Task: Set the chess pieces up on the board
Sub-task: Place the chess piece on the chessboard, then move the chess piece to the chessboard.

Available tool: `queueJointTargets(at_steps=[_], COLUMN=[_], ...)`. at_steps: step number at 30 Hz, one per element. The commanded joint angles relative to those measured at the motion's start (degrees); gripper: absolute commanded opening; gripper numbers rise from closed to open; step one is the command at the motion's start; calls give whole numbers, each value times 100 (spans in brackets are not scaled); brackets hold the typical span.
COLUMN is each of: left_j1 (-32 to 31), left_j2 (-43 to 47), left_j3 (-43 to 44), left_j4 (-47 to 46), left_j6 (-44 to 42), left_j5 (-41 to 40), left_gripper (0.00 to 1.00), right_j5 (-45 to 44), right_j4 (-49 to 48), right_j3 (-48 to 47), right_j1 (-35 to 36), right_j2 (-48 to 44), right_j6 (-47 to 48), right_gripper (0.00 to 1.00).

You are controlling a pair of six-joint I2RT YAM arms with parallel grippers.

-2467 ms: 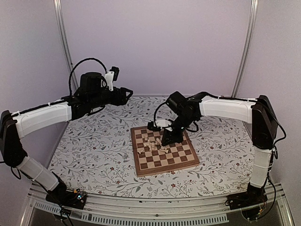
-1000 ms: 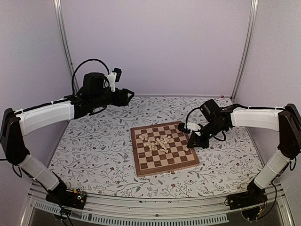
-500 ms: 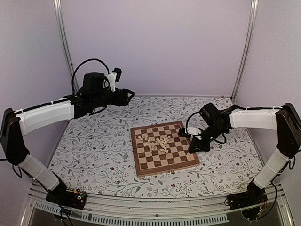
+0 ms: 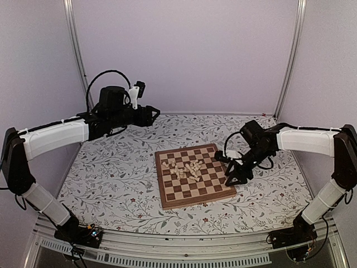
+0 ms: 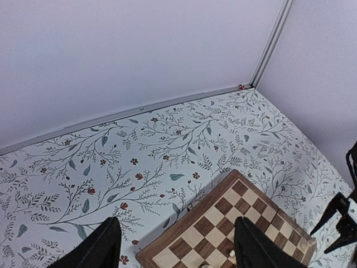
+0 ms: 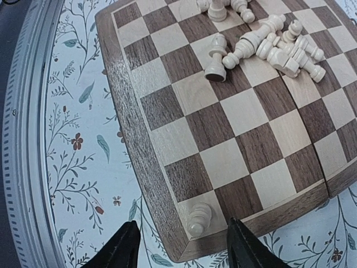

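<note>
**Board** [image 4: 201, 190]: on the desk, between the arms.

**Pawn** [image 6: 199, 219]: upright on the board's near right corner square.

**Right end effector** [image 6: 184, 248]: low at that corner, jaws parted. The pawn stands free between them, and nothing is gripped.

**Heap** [image 6: 268, 44]: the remaining pieces, mid-board toward the far left corner. Most lie on their sides with long axes crossing every way. One may be upright, though the view is too oblique to say.

**Left end effector** [image 4: 150, 114]: raised over the desk's far left, jaws wide, empty.

**Bearing for next pick:** the heap lies inward from the right end effector, toward the board's far left corner. The right arm is nearer.

**Markings:** no brand, label or legible writing.
</note>
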State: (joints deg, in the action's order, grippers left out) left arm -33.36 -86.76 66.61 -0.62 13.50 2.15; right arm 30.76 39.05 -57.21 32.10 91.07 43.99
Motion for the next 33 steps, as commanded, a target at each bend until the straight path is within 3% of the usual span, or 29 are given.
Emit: queueJointTargets(at_steps=[1, 17, 33], left_j1=[-44, -42, -47], left_j2=[-38, -42, -69], left_j3=[169, 181, 186], left_j4=[45, 45, 45], left_j6=[-64, -66, -40], left_j5=[55, 101, 176], left_gripper=[71, 70, 70], right_j5=[518, -55, -123], right_j4=[283, 253, 3], right_j3=[-465, -154, -338], right_j1=[-228, 9, 442], right_j2=[-266, 429, 661], right_j6=[-48, 309, 140], right_gripper=[57, 48, 13])
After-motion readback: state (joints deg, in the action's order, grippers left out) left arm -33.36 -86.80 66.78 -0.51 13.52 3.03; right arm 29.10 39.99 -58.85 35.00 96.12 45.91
